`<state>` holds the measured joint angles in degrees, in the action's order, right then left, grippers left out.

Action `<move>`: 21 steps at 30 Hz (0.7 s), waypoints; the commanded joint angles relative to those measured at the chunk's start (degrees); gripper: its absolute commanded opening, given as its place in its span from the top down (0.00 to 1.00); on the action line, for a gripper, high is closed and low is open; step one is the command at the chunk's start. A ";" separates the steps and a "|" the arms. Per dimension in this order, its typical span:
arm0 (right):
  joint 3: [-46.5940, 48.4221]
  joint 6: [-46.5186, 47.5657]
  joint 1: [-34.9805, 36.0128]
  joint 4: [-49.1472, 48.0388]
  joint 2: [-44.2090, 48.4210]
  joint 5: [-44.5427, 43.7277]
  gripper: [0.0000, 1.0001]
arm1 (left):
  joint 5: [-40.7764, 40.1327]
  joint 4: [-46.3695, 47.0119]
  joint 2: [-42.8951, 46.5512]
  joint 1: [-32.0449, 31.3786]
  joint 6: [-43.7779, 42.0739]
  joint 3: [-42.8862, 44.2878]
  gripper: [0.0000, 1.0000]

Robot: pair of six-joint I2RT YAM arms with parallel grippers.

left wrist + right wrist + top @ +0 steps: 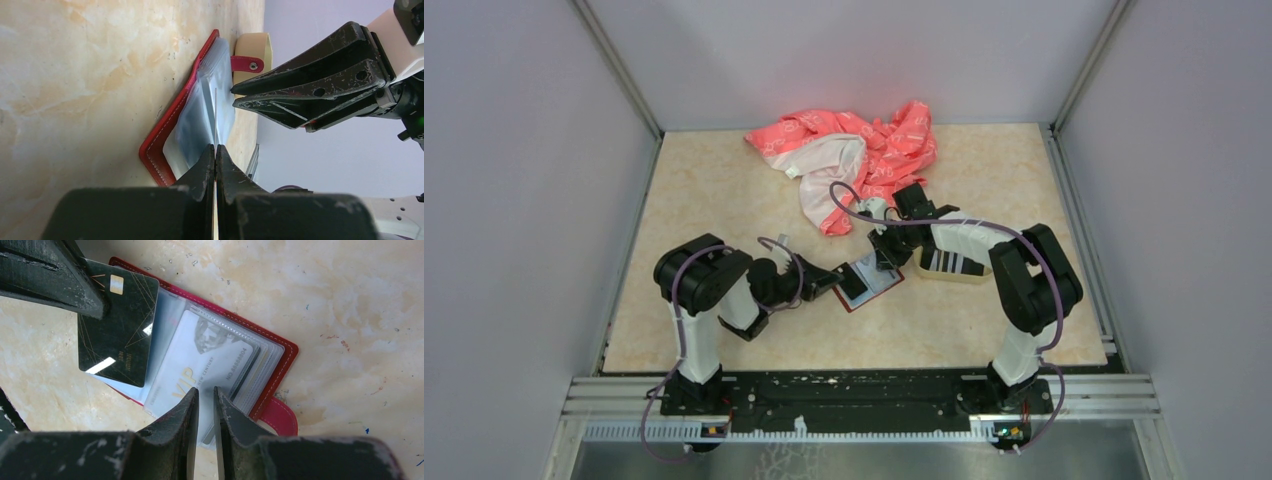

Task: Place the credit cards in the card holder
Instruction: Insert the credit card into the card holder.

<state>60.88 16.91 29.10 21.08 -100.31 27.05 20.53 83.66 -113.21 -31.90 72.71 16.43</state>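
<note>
While the two arms reach to the middle of the beige table (724,200), a pink-and-white cloth (874,150) lies crumpled at its 12 o'clock side, well apart from the arm bases. Seen from above, a beige tray (954,279) sits at 3 o'clock from the card holder (880,278), just beside it, and dark striped credit cards (952,262) lie in it.

The card holder lies open and flat on the table near its centre. Its red cover is underneath and its clear sleeves face up. A pale card marked VIP (197,367) is inside one sleeve. The red strap with a pale snap (246,64) sticks out from the edge on the tray side.

The left gripper (215,152) comes from 9 o'clock, and its fingers are pressed together on a black credit card (116,335). This card is partly over the holder's sleeves at the side toward the left arm and partly past the holder's edge.

The right gripper (205,390) is over the holder from 1 o'clock, with its tips at the sleeves. Only a narrow slit is between its fingers. I cannot tell if a sleeve is caught in it.
</note>
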 commanded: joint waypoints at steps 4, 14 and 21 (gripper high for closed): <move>0.64 0.69 -0.10 3.66 -2.07 -2.53 0.82 | 0.39 5.57 0.07 -0.44 1.21 1.49 1.00; 0.82 0.75 -0.10 3.92 -2.26 -2.44 0.82 | -0.14 4.15 -0.80 -0.71 0.85 2.83 1.00; 0.85 0.76 -0.10 3.97 -2.08 -2.35 0.82 | -0.92 3.44 -0.98 -0.81 0.17 2.51 1.00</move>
<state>61.30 16.91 29.10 21.58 -100.57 27.07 20.49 83.96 -113.58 -32.18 73.67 18.96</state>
